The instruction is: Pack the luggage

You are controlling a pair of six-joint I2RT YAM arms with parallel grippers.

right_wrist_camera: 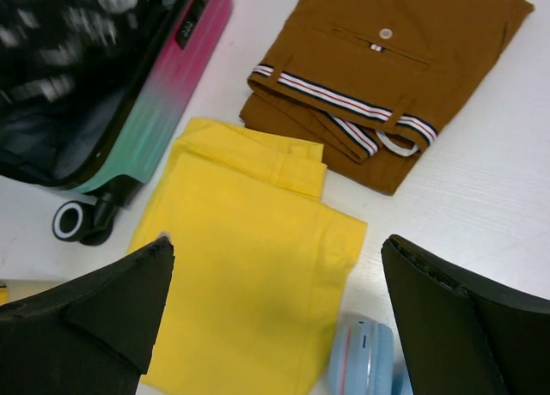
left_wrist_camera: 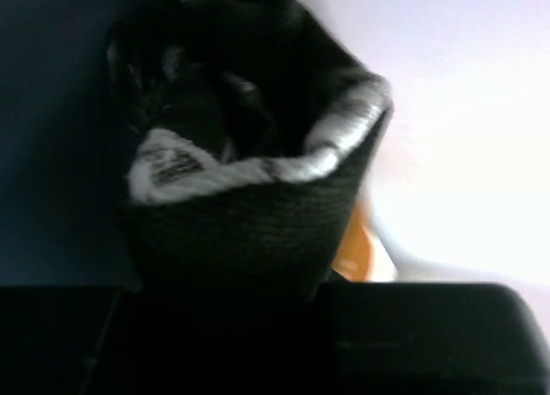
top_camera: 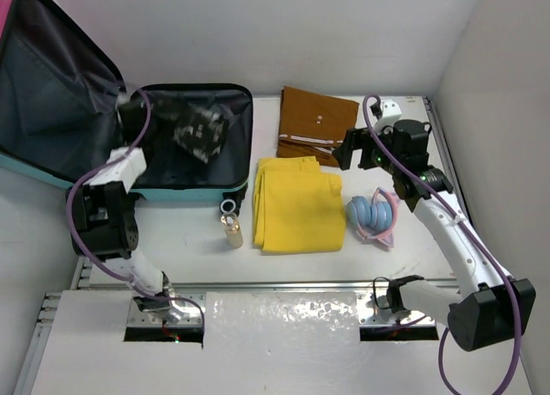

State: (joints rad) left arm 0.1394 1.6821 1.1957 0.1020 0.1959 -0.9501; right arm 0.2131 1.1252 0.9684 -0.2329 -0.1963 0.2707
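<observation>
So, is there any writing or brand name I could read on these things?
Nothing is readable.
White print on the black garment: blurred.
On the luggage rim, a small black tag: too small to read.
On the bottle: label too small.

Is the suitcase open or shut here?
Open: the suitcase lies spread apart, its grey lining exposed, with a dark garment inside.
</observation>
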